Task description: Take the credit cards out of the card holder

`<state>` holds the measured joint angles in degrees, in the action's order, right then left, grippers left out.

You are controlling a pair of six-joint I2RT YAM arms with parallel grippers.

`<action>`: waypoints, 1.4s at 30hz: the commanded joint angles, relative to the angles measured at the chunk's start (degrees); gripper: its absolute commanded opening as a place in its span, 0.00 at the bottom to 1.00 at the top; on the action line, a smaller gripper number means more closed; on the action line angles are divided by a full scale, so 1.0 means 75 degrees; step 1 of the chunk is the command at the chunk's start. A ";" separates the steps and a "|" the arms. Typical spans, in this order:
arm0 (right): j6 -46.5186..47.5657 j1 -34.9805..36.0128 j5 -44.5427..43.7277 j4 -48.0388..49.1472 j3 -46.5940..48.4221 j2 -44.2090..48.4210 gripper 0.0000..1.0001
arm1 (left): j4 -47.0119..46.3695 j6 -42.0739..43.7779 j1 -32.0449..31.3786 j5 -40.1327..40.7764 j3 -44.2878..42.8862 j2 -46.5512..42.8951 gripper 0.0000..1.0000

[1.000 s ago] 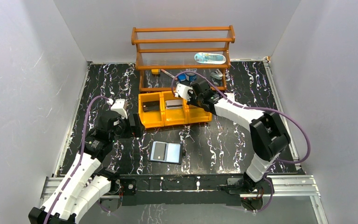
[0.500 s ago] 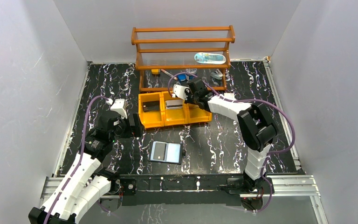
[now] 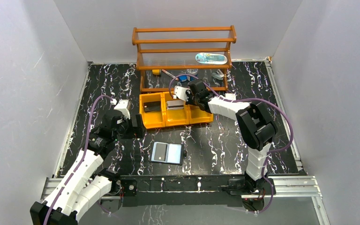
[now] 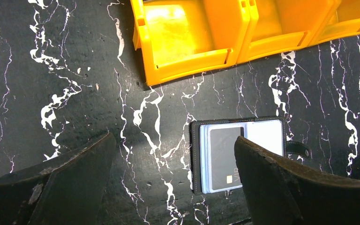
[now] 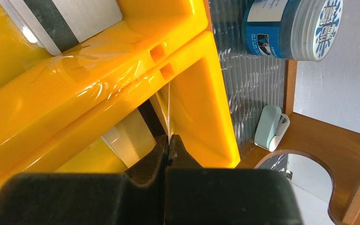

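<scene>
The card holder (image 3: 167, 153) lies open on the table near the front; in the left wrist view (image 4: 241, 154) its left panel holds a dark credit card (image 4: 225, 157) with a chip. My left gripper (image 4: 172, 140) is open and empty above the table, just left of the holder, and it also shows in the top view (image 3: 139, 126). My right gripper (image 5: 169, 140) is shut on a thin credit card (image 5: 168, 110) seen edge-on, over the right compartment of the yellow bin (image 5: 206, 93). It shows in the top view (image 3: 193, 101) above the bin.
The yellow three-compartment bin (image 3: 176, 117) holds a dark card (image 3: 152, 107) on the left and a silver striped card (image 5: 65, 18) in the middle. A wooden shelf (image 3: 183, 42) stands behind it, with a blue tub (image 5: 286, 28) and a pale clip (image 5: 269, 126).
The right arm's elbow has swung left and its gripper has shifted slightly over the bin. The left arm has moved a little. The card holder has not moved.
</scene>
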<state>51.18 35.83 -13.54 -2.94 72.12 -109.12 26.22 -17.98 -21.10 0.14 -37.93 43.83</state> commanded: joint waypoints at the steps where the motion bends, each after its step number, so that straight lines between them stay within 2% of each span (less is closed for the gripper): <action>1: -0.0071 -0.0042 0.0000 0.0327 -0.0099 0.0025 0.05 | 0.0067 0.0100 0.0048 -0.0078 -0.0125 -0.0112 0.98; 8: -0.0111 -0.0035 0.0016 0.0154 -0.0112 -0.0066 0.06 | 0.0045 0.0100 0.0048 -0.0078 -0.0134 -0.0069 0.98; 11: -0.0135 -0.0032 -0.0147 0.0103 -0.0053 -0.0184 0.11 | 0.0055 0.0116 0.0048 -0.0111 -0.0161 0.0022 0.98; 15: -0.0133 -0.0041 -0.0101 -0.0017 -0.0019 -0.0267 0.12 | 0.0055 0.0124 0.0048 -0.0108 -0.0151 -0.0013 0.98; 21: -0.0305 -0.0042 -0.0030 -0.0226 0.0053 -0.0173 0.29 | 0.0059 0.0123 0.0042 -0.0069 -0.0145 -0.0044 0.98; 28: -0.0611 -0.0040 0.0174 -0.0147 -0.0033 0.0167 0.42 | 0.0068 0.0124 0.0048 -0.0008 -0.0139 -0.0156 0.98; 38: -0.1593 -0.0043 0.0927 -0.0258 -0.0206 0.1122 0.52 | 0.0066 0.0124 0.0048 -0.0019 -0.0144 -0.0164 0.98; 42: -0.2762 -0.0063 0.0638 0.0038 -0.0394 0.1669 0.55 | 0.0067 0.0124 0.0048 -0.0030 -0.0152 -0.0144 0.98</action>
<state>40.05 35.38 -8.38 -6.02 70.02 -102.13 26.24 -17.76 -21.10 -0.03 -37.95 43.31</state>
